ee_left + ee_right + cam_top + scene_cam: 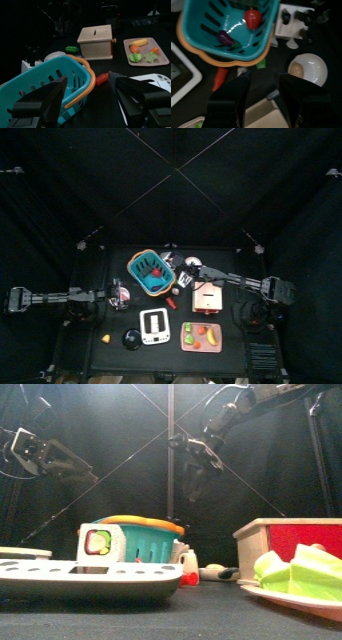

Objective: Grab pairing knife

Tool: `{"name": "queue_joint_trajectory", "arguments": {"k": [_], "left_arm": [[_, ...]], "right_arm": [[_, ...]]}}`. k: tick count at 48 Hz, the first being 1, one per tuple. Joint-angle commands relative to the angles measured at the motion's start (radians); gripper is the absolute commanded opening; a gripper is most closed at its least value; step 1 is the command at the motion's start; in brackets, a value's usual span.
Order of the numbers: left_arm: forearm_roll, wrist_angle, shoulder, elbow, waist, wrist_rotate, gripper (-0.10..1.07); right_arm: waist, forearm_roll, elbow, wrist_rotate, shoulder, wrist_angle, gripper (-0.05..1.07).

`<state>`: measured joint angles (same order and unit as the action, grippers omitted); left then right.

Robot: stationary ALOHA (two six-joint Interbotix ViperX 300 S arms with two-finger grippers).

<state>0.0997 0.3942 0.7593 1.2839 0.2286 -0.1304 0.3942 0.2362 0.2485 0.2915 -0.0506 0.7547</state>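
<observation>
My basket [234, 25] looks like glossy teal plastic, catching a bright sheen on its slatted floor, with a smooth orange rim. The box [95, 41] at three o'clock of it is pale, matt wood with a red face. The bowl [307, 68] looks smooth, white and slightly shiny. The pink tray [160, 57] seems matt plastic. My right tool [263, 102] has matt black jaws. The counter [201, 609] is dull black.

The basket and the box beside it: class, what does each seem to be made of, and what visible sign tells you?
Basket: probably moulded plastic, glossy teal with an orange rim; light glints off its slotted walls. Box: seemingly wood, pale and matt, with a slot in its lid; the front view shows one red face, likely painted.
</observation>
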Motion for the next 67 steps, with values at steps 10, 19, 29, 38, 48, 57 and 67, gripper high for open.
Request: {"name": "queue_joint_trajectory", "arguments": {"k": [10,19,29,38,48,57,67], "left_arm": [[-0.002,0.005,-0.002,-0.014,0.008,-0.003,0.98],[-0.002,0.003,-0.002,-0.014,0.011,-0.003,0.98],[-0.002,0.003,-0.002,-0.014,0.014,-0.003,0.98],[-0.002,0.003,-0.002,-0.012,0.017,-0.003,0.98],[-0.002,0.003,-0.003,-0.012,0.017,-0.003,0.98],[-0.002,0.005,-0.003,-0.011,0.017,-0.003,0.98],[-0.002,0.003,-0.002,-0.011,0.017,-0.003,0.98]], "right_arm": [[0.091,0.023,0.015,-0.002,-0.011,-0.129,0.78],[0.127,0.025,0.005,-0.003,0.031,-0.173,0.78],[0.140,0.026,-0.014,-0.006,0.071,-0.186,0.78],[0.149,0.041,-0.029,-0.003,0.091,-0.201,0.78],[0.160,0.040,-0.052,-0.005,0.124,-0.204,0.78],[0.176,0.041,-0.061,-0.005,0.144,-0.204,0.78],[0.179,0.040,-0.064,-0.005,0.160,-0.204,0.77]]}}
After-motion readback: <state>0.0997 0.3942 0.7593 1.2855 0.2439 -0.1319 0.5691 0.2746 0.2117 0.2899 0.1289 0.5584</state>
